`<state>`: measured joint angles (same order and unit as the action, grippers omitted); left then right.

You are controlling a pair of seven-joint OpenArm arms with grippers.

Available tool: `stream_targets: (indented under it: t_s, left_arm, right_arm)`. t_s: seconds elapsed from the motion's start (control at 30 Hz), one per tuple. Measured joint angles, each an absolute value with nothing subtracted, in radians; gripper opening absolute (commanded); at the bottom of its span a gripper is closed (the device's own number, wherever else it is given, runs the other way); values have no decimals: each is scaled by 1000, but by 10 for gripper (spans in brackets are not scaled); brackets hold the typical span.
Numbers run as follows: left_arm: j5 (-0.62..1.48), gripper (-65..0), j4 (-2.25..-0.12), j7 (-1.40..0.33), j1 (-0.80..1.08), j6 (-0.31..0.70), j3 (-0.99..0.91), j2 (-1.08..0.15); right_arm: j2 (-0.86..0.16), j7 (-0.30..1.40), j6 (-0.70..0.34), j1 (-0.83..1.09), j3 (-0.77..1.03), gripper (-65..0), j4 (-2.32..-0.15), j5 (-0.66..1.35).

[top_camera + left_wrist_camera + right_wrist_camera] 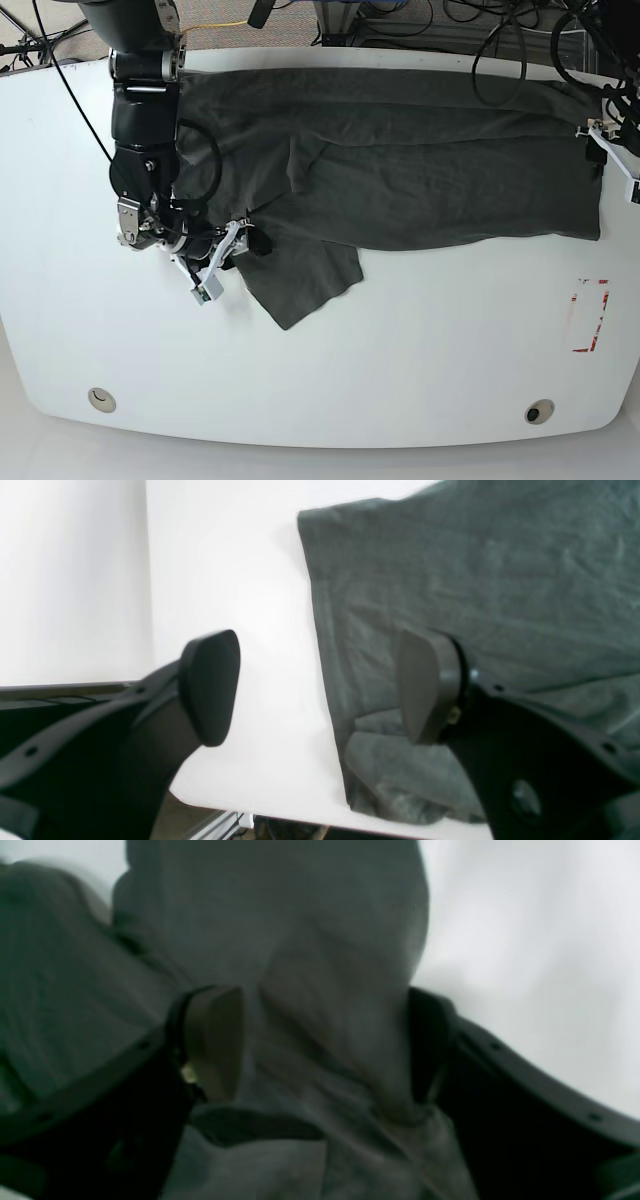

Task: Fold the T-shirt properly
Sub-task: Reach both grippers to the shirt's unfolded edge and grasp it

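The T-shirt (420, 165) lies across the far half of the table (400, 370), its long axis running left to right, with one sleeve (305, 275) spilling toward the near side at left. That sleeve matters next: it sits just beside the right gripper (235, 245), which is the nearer arm by far. In the right wrist view the jaws stand apart with cloth bunched between them, though blur makes it hard to say whether they pinch it yet. The left gripper (320, 687) hovers open at the shirt's right edge (one pad (425, 687) over cloth, the other over bare table). The shirt looks dark charcoal, soft, lightly wrinkled, already partly folded lengthwise.
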<state>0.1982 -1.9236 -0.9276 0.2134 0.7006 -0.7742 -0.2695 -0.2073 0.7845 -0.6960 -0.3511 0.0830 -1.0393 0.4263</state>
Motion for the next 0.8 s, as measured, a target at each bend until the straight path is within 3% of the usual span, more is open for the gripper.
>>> stream_targets:
  t_s: [0.17,0.33,0.47,0.67,0.8]
  left_arm:
    - [158,-187,-1849,-897,140,703,-776,-274]
    - [-7,-72,-1658,-925,-4,697,-782,-273]
    - [-46,-71,-1539,-912,-86,698,-778,-278]
    - [-52,-71,-1341,-908,-202,698,-783,-312]
    - [-54,-71,-1227,-814,-237,697,-781,-315]
  right_arm:
    - [-202,787,-694,-358,83,-550,-1033,411]
    - [-199,787,-691,-362,77,-607,-1032,406]
    - [-206,786,-692,-364,76,-648,-1032,414]
    - [-220,785,-692,-363,77,-650,-1032,411]
    - [-219,785,-692,-361,77,-650,-1033,412]
